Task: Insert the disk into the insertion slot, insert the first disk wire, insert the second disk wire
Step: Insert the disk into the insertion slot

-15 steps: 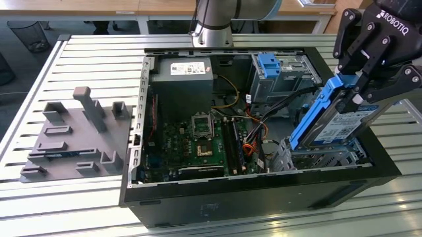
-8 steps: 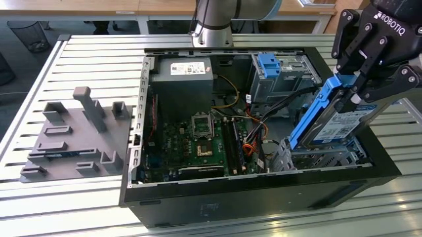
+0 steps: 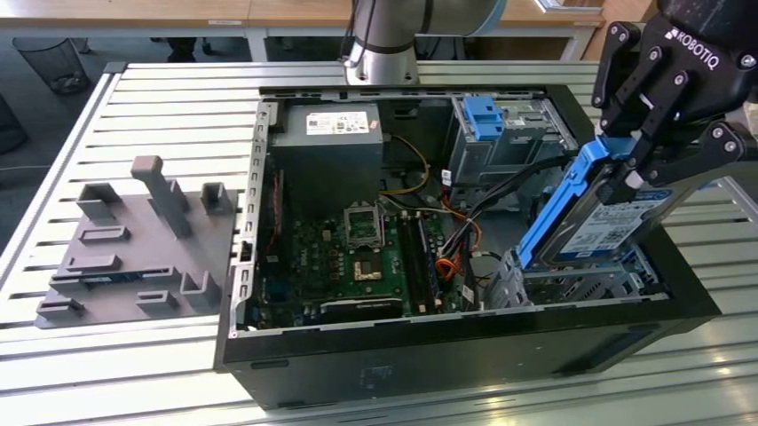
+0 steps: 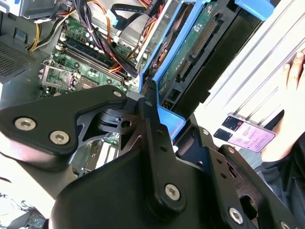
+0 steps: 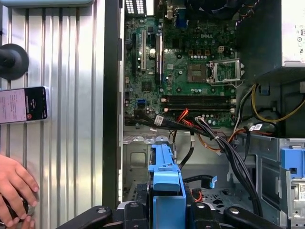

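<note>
My gripper (image 3: 634,173) is shut on the disk (image 3: 588,217), a flat drive with a silver-white label in a bright blue carrier. The disk is tilted steeply, its lower end over the insertion slot (image 3: 569,286), the low perforated silver cage at the exterior view's right inside the open computer case. The second wrist view shows the disk's green circuit side (image 4: 190,52) and the black fingers (image 4: 148,112) clamping the blue frame. In the first wrist view the carrier's blue edge (image 5: 166,183) stands above the cage floor (image 5: 137,160). Loose cables (image 5: 224,143) run beside the cage.
A taller grey cage with a blue latch (image 3: 485,115) stands behind the slot. The motherboard (image 3: 355,257) and power supply (image 3: 334,133) occupy the case. A grey fixture plate (image 3: 130,248) lies at the exterior view's left. A person's hand (image 5: 16,186) and a phone (image 5: 24,104) rest outside the case.
</note>
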`<state>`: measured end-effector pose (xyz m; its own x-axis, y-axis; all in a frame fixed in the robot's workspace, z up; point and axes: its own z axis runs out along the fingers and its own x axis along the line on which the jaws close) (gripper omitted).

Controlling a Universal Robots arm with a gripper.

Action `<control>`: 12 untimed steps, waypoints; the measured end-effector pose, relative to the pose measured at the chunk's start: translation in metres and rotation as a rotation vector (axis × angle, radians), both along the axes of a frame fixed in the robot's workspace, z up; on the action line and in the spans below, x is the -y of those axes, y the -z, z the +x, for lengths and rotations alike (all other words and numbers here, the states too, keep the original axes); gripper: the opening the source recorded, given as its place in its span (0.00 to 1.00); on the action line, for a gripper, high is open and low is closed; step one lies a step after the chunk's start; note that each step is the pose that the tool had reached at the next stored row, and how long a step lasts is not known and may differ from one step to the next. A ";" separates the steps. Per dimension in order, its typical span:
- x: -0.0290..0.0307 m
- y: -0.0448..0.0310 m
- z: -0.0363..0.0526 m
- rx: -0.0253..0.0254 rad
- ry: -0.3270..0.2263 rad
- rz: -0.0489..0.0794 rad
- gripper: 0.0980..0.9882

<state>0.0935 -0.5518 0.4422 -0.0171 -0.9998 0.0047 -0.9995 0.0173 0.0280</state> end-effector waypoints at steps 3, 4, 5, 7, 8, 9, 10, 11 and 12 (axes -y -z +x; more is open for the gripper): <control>-0.0021 0.0013 0.0000 0.0000 0.000 0.000 0.30; -0.0028 0.0017 0.0000 0.0000 0.000 0.000 0.30; -0.0032 0.0022 0.0000 0.0000 0.000 0.000 0.30; -0.0035 0.0034 0.0000 0.0000 0.000 0.000 0.30; -0.0035 0.0039 -0.0001 0.0000 0.000 0.000 0.30; -0.0035 0.0046 -0.0002 0.0000 0.000 0.000 0.30; -0.0035 0.0053 -0.0002 0.0000 0.000 0.000 0.30; -0.0035 0.0060 -0.0003 0.0000 0.000 0.000 0.30; -0.0035 0.0068 -0.0003 0.0000 0.000 0.000 0.30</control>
<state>0.0932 -0.5483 0.4354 -0.0171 -0.9998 0.0047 -0.9995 0.0172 0.0281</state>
